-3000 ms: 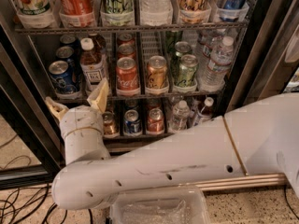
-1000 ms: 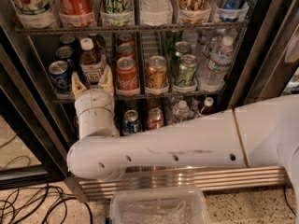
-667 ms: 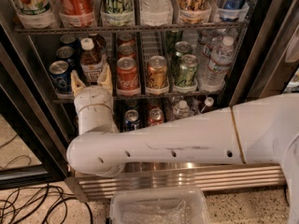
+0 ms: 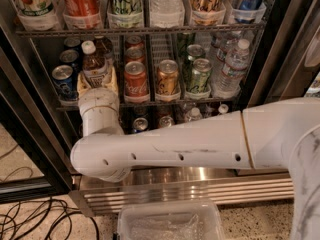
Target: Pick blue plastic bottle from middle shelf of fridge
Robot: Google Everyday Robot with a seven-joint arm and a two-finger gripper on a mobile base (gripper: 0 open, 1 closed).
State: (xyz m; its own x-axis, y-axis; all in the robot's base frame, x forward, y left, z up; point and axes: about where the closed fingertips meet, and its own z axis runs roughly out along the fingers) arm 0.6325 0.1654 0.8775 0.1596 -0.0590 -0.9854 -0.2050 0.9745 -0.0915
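The blue plastic bottle (image 4: 93,65), with dark brown drink, a white cap and a white label, stands at the left of the middle shelf (image 4: 165,102) in the fridge (image 4: 31,134). My gripper (image 4: 98,82) is at the shelf front, directly at the bottle. Its cream fingers (image 4: 114,79) stand apart, one on each side of the bottle's lower part. The bottle's base is hidden behind my wrist. My white arm (image 4: 190,144) crosses the view from the right, hiding much of the bottom shelf.
A blue can (image 4: 65,81) stands just left of the bottle and a red can (image 4: 136,79) just right. Gold (image 4: 167,76) and green (image 4: 200,74) cans and a water bottle (image 4: 231,68) follow. Below are the steel base panel (image 4: 200,186), a clear bin (image 4: 170,223) and cables (image 4: 30,219).
My gripper has moved forward to the bottle, and its fingers now flank the bottle's lower part. The bottle has moved slightly left; the cans have not moved.
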